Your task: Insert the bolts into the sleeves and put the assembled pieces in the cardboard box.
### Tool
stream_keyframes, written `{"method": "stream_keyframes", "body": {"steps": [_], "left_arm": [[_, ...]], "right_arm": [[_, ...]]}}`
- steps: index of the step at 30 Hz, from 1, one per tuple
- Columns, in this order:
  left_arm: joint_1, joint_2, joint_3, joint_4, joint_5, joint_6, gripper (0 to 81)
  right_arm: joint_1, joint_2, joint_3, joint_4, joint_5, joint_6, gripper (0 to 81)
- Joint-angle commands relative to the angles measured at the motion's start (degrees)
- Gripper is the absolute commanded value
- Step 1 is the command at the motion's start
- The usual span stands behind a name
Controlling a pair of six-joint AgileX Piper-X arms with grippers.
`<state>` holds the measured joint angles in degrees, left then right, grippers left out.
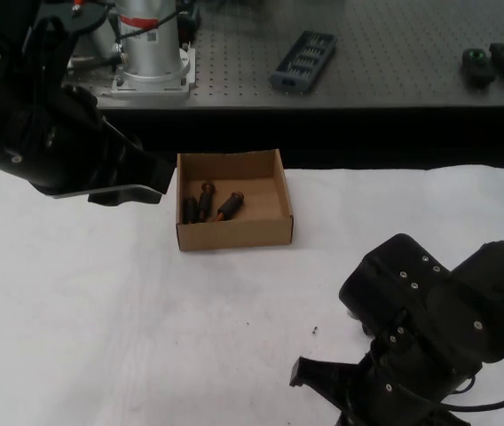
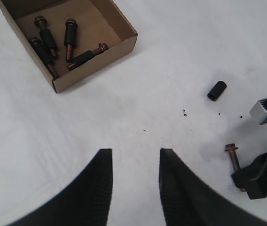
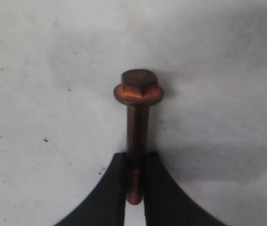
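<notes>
My right gripper [image 3: 136, 186] is shut on the threaded end of a copper bolt [image 3: 137, 117], whose hex head points away over the white cloth. The left wrist view shows the same bolt [image 2: 232, 157] in that gripper's black fingers [image 2: 258, 178], low over the cloth. One loose black sleeve [image 2: 216, 90] lies on the cloth, a short way from the bolt towards the box. The cardboard box [image 1: 234, 233] holds several assembled pieces [image 2: 70, 37]. My left gripper [image 2: 135, 188] hangs open over bare cloth with nothing between its fingers; its arm [image 1: 66, 151] is beside the box.
The right arm [image 1: 438, 328] fills the near right of the white cloth [image 1: 101, 311]. Behind the cloth, a perforated metal bench carries a silver column base [image 1: 150, 58], a dark blue rack [image 1: 303, 59] and two black parts [image 1: 494, 62].
</notes>
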<state>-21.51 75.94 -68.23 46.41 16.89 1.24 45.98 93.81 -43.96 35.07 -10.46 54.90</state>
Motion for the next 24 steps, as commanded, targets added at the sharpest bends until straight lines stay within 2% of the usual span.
{"method": "stream_keyframes", "body": {"steps": [1,4,6,11,13,24], "left_arm": [[0.2,-0.7,-0.3,0.2,0.3,0.4,25.1],[0.2,-0.7,-0.3,0.2,0.3,0.4,25.1],[0.2,-0.7,-0.3,0.2,0.3,0.4,25.1],[0.2,-0.7,-0.3,0.2,0.3,0.4,25.1],[0.2,-0.7,-0.3,0.2,0.3,0.4,25.1],[0.2,-0.7,-0.3,0.2,0.3,0.4,25.1]], "right_arm": [[-0.2,1.5,0.8,6.7,2.6,-5.0,4.2],[-0.2,1.5,0.8,7.7,3.1,-7.4,3.4],[-0.2,1.5,0.6,7.7,3.1,-7.6,0.0],[-0.2,1.4,-1.0,7.0,4.5,-7.8,19.0],[-0.2,1.4,-2.0,7.0,6.1,-7.8,23.2],[-2.2,1.6,-4.6,6.3,9.5,-6.9,23.2]]}}
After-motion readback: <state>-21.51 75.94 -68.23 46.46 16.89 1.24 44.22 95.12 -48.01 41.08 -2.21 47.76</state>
